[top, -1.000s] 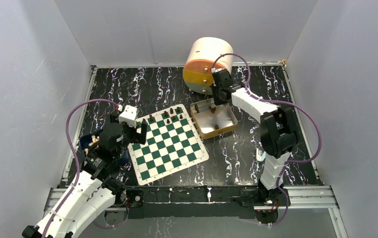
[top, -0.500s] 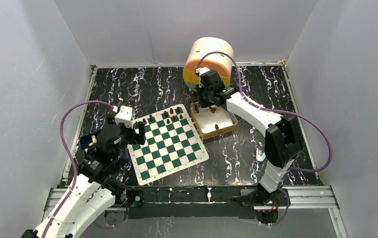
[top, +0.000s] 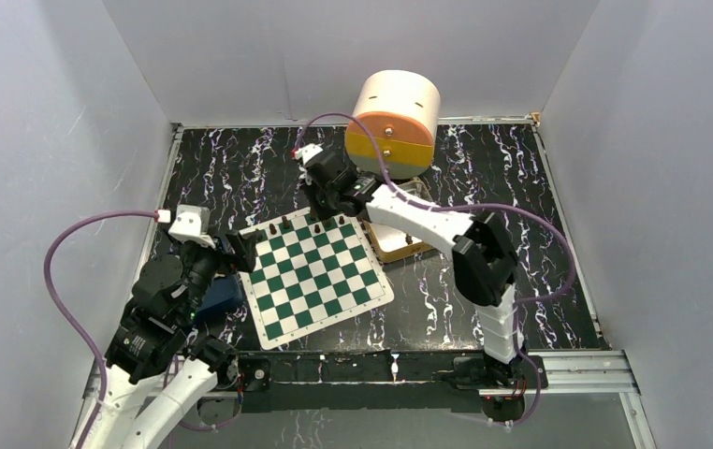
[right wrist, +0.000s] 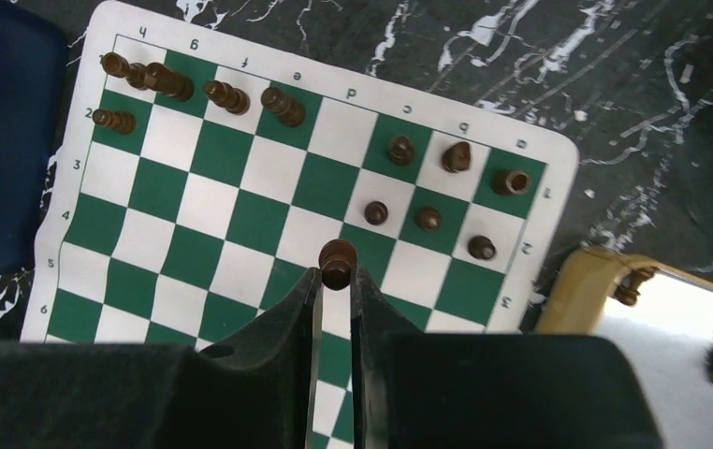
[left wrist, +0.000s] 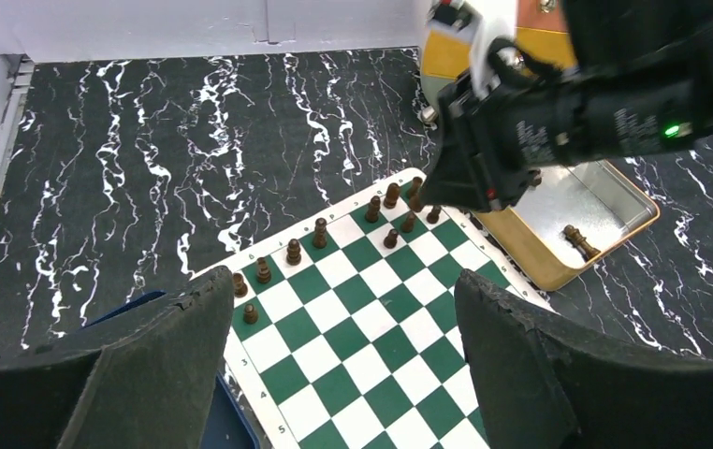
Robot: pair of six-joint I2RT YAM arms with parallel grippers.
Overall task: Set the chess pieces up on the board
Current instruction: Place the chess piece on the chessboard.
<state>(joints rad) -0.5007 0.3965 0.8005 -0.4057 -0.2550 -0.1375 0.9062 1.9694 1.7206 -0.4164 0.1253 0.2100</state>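
A dark pawn is pinched upright in the right claw, above the board near its far rows. Three pawns are set in line just beside it. The next free square of that row is judged to lie just ahead of the tips. The left claw is spread and empty at the board's left edge, farther off.

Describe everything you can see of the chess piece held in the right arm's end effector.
The piece is small, dark brown and glossy, with a rounded knob top; its base is hidden. It stands upright, pinched between the black fingers of the right end effector, over the green-and-white board, apart from the other pieces standing there. It does not touch the board.
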